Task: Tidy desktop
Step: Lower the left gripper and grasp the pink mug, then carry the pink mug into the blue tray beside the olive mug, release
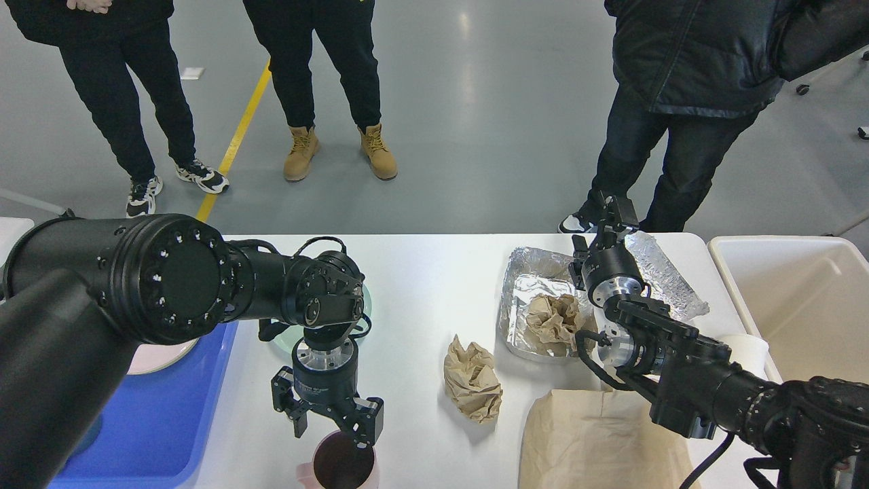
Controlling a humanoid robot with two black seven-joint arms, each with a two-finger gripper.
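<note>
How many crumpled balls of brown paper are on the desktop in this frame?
2: one crumpled paper ball lies bare on the desktop; the other sits inside the foil tray. More might hide behind the arms.

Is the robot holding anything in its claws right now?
No. The left gripper hangs open over the pink cup, one finger at its rim. The right gripper is open and empty.

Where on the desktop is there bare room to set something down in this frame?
The widest bare patch of the desktop runs between the green plate and the foil tray, narrowing toward the crumpled paper ball. The right side is crowded: tray, brown paper bag, right arm. The near left holds the pink cup.
</note>
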